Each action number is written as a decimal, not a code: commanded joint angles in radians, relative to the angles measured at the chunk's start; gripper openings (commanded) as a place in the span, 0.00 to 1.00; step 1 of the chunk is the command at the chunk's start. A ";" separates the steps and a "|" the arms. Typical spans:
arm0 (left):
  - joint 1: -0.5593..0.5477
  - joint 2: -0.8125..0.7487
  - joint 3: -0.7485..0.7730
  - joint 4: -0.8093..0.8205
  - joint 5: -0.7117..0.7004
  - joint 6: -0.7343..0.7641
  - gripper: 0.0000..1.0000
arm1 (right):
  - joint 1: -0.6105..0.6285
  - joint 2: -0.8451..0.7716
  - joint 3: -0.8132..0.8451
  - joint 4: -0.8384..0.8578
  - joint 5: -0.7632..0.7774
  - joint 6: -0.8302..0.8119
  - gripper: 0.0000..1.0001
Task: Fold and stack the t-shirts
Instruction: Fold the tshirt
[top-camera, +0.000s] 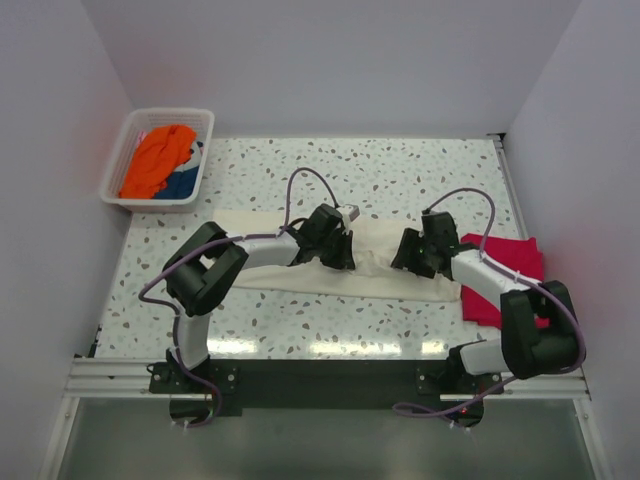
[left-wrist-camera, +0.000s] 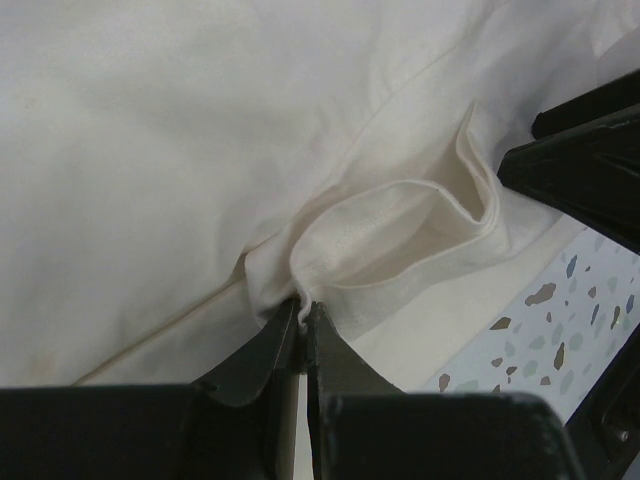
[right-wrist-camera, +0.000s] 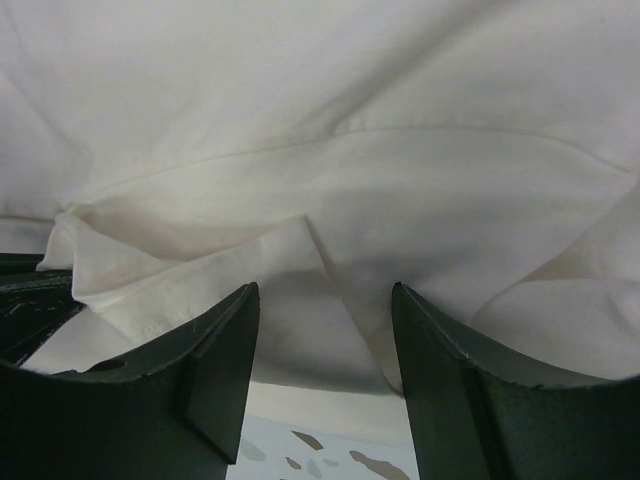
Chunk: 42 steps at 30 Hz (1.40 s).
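The cream t-shirt (top-camera: 290, 272) lies spread across the middle of the desk (top-camera: 400, 170), stretching from the left arm's side to the right arm's. In the top view both wrists sit over its centre, so that part of the cloth is hidden, and neither neckline nor sleeves can be made out there. The left wrist view shows a hemmed edge folded into a small loop. The left claw (left-wrist-camera: 303, 318) is pressed together on the base of that loop, pinching a thin ridge of the fabric. The right claw (right-wrist-camera: 325, 350) is spread wide, with crumpled folds of the same shirt rising just beyond its two fingers. Whether the fingers touch the cloth cannot be told. The two claws are near each other, and black parts of the right one cut into the right edge of the left wrist view. From above, both claws' fingertips can be seen.

A red t-shirt (top-camera: 515, 262) lies at the right edge of the desk, partly covered by the right arm, so its shape is unclear. At the far left corner stands a white basket (top-camera: 118, 170) holding an orange garment (top-camera: 160, 160) heaped over a blue garment (top-camera: 183, 185), of which only a small patch shows.
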 joint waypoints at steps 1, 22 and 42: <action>-0.005 0.004 0.033 -0.002 -0.013 0.010 0.00 | -0.002 0.014 0.036 0.081 -0.068 -0.006 0.59; -0.003 -0.002 0.051 -0.004 -0.018 0.010 0.00 | 0.000 -0.208 -0.055 -0.002 -0.079 0.005 0.02; 0.003 -0.060 0.191 -0.206 -0.111 0.024 0.00 | -0.002 -0.553 -0.038 -0.260 0.082 0.080 0.00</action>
